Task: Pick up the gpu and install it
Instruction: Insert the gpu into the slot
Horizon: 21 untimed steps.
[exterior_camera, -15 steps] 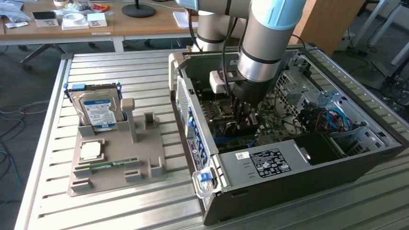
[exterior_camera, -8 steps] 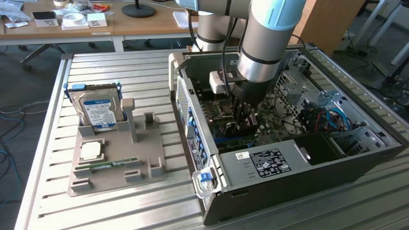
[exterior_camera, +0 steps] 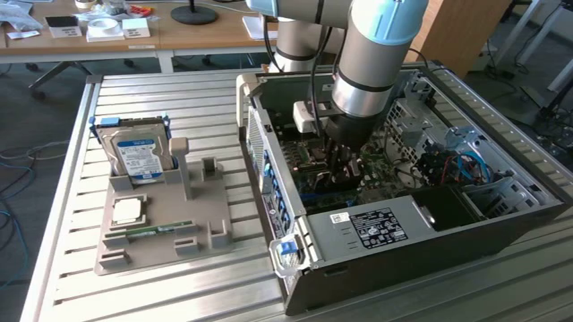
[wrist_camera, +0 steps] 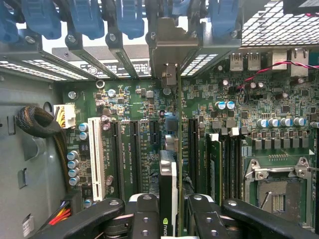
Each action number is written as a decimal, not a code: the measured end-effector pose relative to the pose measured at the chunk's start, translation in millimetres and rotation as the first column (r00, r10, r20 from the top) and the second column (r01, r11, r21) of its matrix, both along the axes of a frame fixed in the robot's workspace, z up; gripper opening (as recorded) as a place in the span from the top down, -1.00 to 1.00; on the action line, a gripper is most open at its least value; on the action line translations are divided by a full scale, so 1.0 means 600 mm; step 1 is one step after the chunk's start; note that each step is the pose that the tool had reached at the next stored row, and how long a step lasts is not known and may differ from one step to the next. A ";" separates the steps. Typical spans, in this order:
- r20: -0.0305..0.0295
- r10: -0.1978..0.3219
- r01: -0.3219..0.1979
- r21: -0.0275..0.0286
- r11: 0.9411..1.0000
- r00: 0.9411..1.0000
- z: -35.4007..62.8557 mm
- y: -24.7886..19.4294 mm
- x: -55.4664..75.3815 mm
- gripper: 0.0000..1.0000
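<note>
Squareness matters: the thin dark gpu card point(wrist_camera: 168, 189), clamped edge-on between the black fingers point(wrist_camera: 144, 214), is held beyond them over the green motherboard point(wrist_camera: 259, 99) and is best kept upright, parallel to the black slots point(wrist_camera: 135, 149).

Noted slatted metal surface point(exterior_camera: 179, 100) carrying a grey holder point(exterior_camera: 170, 249) toward the exterior view's left. Logged in holder: silver hard drive point(exterior_camera: 136, 155) upright, square processor chip point(exterior_camera: 128, 211) flat, green RAM stick point(exterior_camera: 157, 230) near it. Noted open computer case point(exterior_camera: 430, 251) alongside, with labelled power supply point(exterior_camera: 376, 228) and blue cables point(exterior_camera: 465, 164). Recorded on the board inside: white slot point(wrist_camera: 95, 157), processor socket point(wrist_camera: 276, 191), blue latches point(wrist_camera: 89, 17) above.
</note>
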<state>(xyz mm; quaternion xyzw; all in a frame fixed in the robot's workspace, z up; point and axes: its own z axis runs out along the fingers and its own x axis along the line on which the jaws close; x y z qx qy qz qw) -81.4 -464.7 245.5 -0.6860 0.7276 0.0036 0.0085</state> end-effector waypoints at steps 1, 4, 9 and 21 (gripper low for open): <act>0.000 0.000 0.000 0.000 1.000 1.000 -0.001 0.0000 0.000 0.47; 0.000 0.000 0.000 0.000 1.000 1.000 -0.001 0.0000 0.000 0.47; 0.000 0.000 0.000 0.001 1.000 1.000 0.001 0.0000 0.000 0.47; 0.003 0.000 0.000 0.007 1.000 1.000 0.001 -0.0001 0.000 0.47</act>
